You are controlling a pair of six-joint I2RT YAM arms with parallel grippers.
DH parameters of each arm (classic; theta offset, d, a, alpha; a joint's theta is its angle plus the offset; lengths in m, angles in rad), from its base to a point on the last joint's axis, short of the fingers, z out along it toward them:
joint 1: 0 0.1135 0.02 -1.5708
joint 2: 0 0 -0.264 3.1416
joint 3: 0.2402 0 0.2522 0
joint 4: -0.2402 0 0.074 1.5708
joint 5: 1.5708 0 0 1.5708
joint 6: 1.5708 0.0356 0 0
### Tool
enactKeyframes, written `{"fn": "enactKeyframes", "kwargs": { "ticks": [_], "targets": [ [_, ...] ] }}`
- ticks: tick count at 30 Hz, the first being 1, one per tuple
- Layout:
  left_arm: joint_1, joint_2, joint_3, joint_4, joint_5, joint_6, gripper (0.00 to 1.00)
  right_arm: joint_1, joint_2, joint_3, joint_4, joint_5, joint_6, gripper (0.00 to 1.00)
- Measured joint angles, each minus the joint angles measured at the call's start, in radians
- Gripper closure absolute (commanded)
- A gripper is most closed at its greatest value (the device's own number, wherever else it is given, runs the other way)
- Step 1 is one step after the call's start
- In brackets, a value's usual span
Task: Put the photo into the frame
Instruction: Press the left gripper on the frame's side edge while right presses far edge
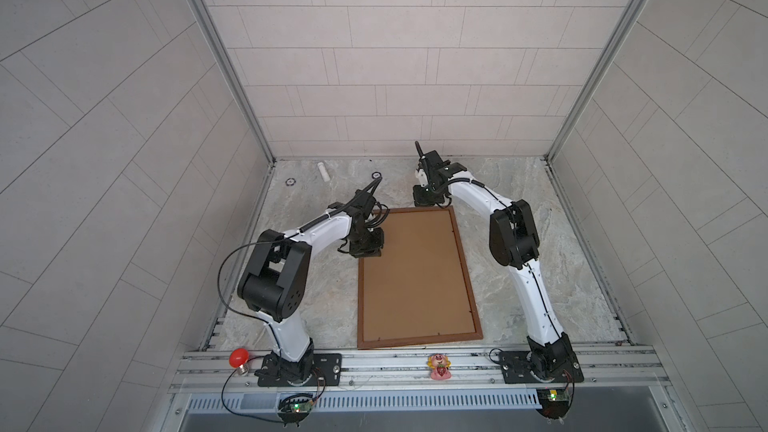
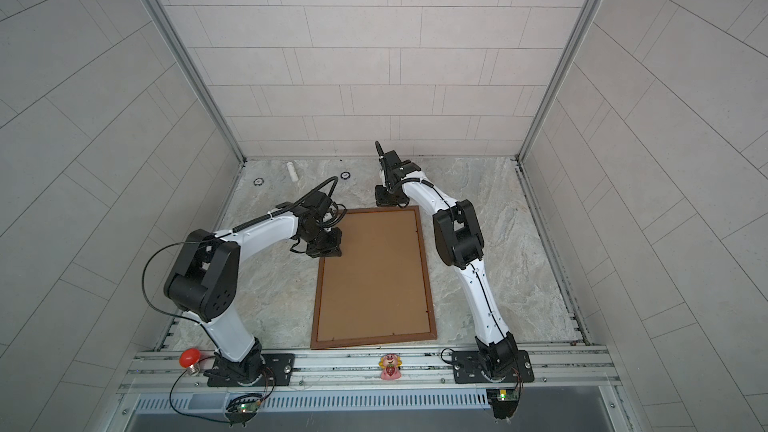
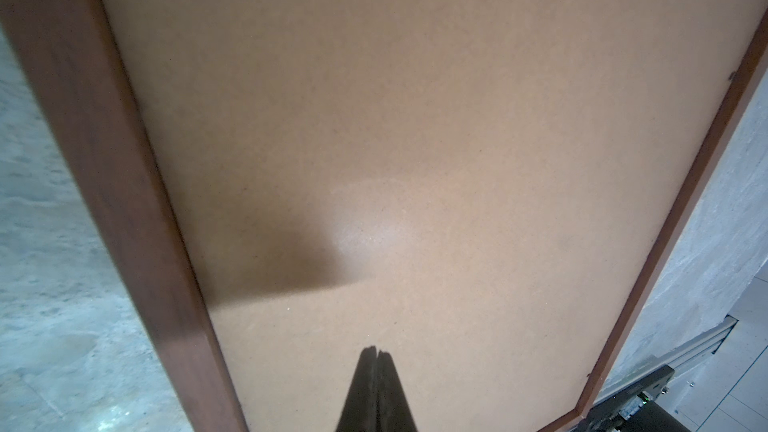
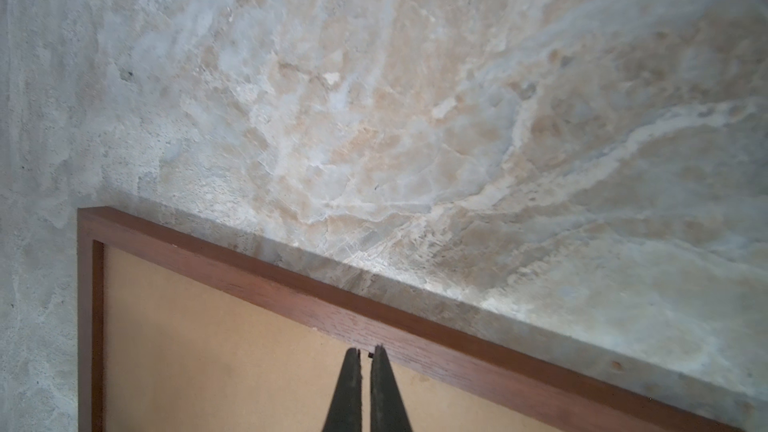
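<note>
The frame [image 1: 465,268] [image 2: 426,272] of thin dark brown wood lies flat in the middle of the table, back side up, filled by a plain light brown backing board [image 1: 415,280] [image 2: 374,280]. The photo is hidden. My left gripper [image 1: 368,249] [image 2: 326,249] is shut, its tips [image 3: 376,352] pointing down onto the board near the far left corner, next to the frame's left rail [image 3: 124,201]. My right gripper [image 1: 426,201] [image 2: 388,201] is slightly open at the frame's far rail [image 4: 291,280]. Its tips [image 4: 365,350] meet the rail's inner edge, where a tiny dark tab shows.
At the table's back left lie a white cylinder [image 1: 324,171] and two small dark rings [image 1: 291,181] [image 1: 376,175]. On the front metal rail [image 1: 374,361] sit a red bulb [image 1: 239,357] and a pink toy figure [image 1: 439,365]. Tiled walls enclose three sides.
</note>
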Motion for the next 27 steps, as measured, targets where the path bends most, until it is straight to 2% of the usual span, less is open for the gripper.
{"fn": "enactKeyframes", "kwargs": {
  "ticks": [27],
  "targets": [
    [0.0,0.0,0.0,0.0,0.003,0.001,1.0,0.001,0.043,0.008,0.0,-0.003,0.0,1.0]
  ]
}}
